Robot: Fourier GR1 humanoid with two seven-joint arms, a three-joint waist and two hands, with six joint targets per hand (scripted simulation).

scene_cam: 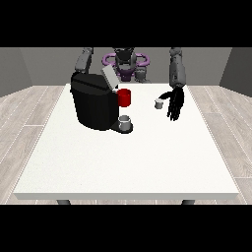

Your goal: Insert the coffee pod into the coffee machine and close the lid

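A black coffee machine (pixel 93 104) stands on the white table (pixel 128 157) at the view's left, its grey lid (pixel 109 77) tilted up and open. A small grey cup (pixel 125 122) sits on the machine's base at its front. The small white coffee pod (pixel 159 103) rests on the table right of the machine. Beside the pod, on its right, the hand at the view's right (pixel 175 104) hangs with fingers straight, pointing down. It is close to the pod and holds nothing. The other hand is hidden behind the machine.
A red pod holder juts from the right side of the machine, between it and the pod. The table's front half is bare white surface.
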